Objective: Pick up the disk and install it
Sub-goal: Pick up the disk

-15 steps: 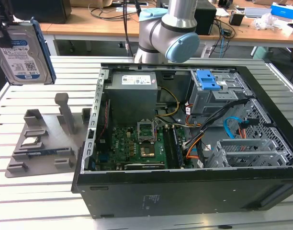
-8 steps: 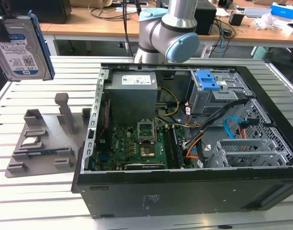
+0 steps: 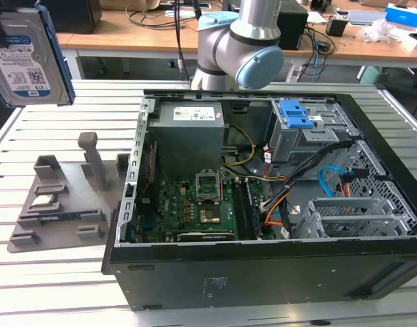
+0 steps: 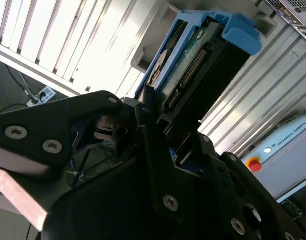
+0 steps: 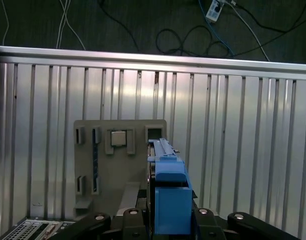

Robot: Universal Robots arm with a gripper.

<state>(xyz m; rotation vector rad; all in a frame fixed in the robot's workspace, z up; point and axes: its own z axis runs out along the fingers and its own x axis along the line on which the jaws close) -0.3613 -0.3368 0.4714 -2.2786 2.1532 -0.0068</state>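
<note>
The disk (image 3: pixel 28 58), a silver drive with a white-and-blue label in a blue bracket, hangs high in the air at the exterior view's upper left, above the slatted table and well clear of the computer case (image 3: pixel 263 259). In both wrist views my gripper (image 4: pixel 168 120) is shut on it. The black fingers (image 4: pixel 148 130) clamp its upper end, and its connector edge and blue bracket (image 4: pixel 240 30) stick out beyond them. The first wrist view looks along the disk's blue bracket (image 5: pixel 170 195), held in the gripper (image 5: pixel 168 216) above the grey fixture (image 5: pixel 118 170).
The open computer case lies on its side, with a blue-latched drive cage (image 3: pixel 297 116), a power supply (image 3: pixel 188 129) and a motherboard (image 3: pixel 195 204) inside. The grey fixture (image 3: pixel 58 211) holds a small square processor chip (image 3: pixel 43 201). The arm's joints (image 3: pixel 242 48) stand behind the case.
</note>
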